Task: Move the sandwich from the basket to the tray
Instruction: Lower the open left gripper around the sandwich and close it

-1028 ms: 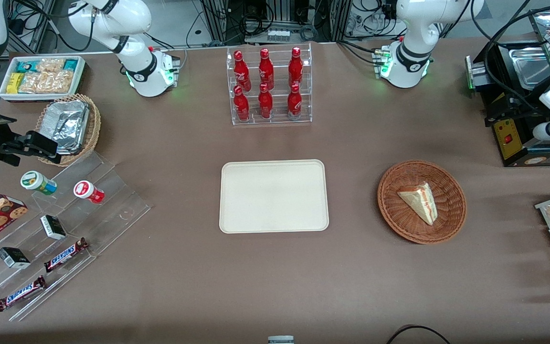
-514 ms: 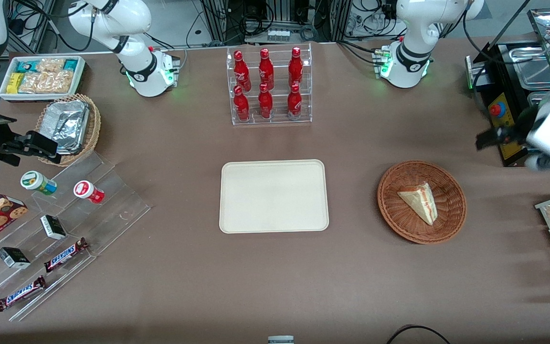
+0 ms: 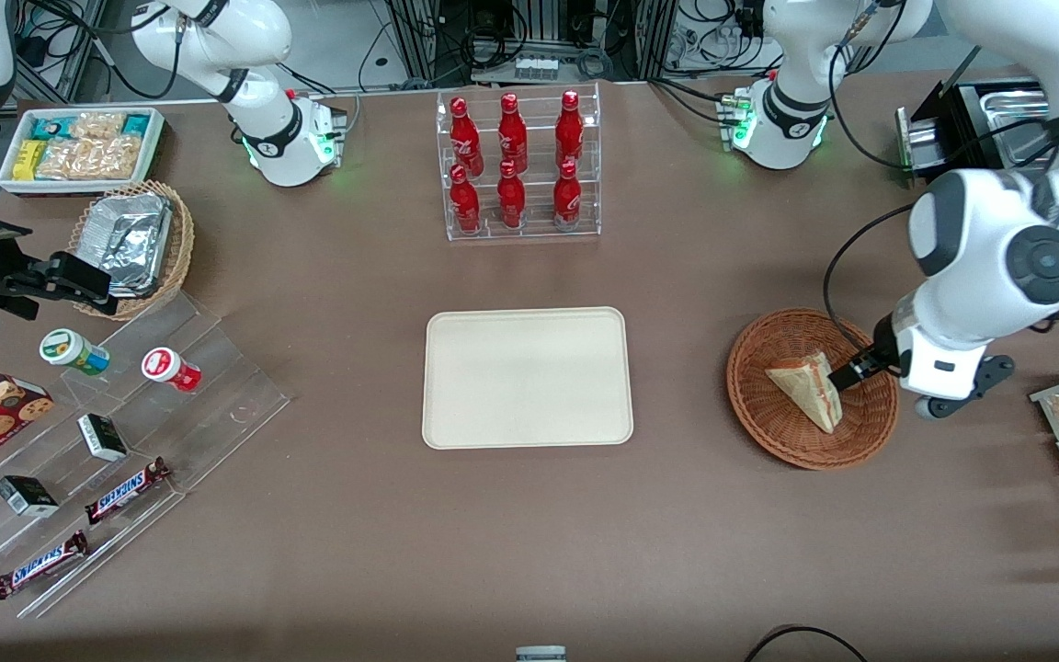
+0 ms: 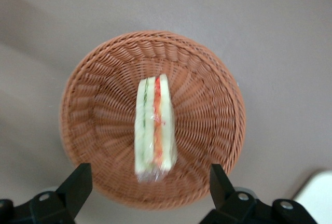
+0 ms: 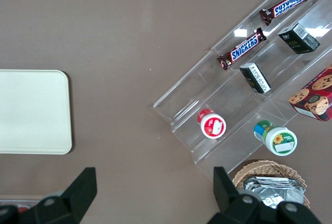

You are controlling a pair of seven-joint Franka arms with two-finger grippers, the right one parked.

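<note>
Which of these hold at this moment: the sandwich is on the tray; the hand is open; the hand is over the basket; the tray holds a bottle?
1. The sandwich is on the tray. False: it lies in the basket.
2. The hand is open. True: its fingers stand wide apart.
3. The hand is over the basket. True.
4. The tray holds a bottle. False: nothing lies on it.

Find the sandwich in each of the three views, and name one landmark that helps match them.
Front view: the sandwich lies in the basket, with the open gripper at its filling edge.
Left wrist view: the sandwich lies in the basket, filling edge up.
Right wrist view: not in it.
Shared landmark: the tray, whose corner shows at the wrist and whose end shows in the right wrist view.
</note>
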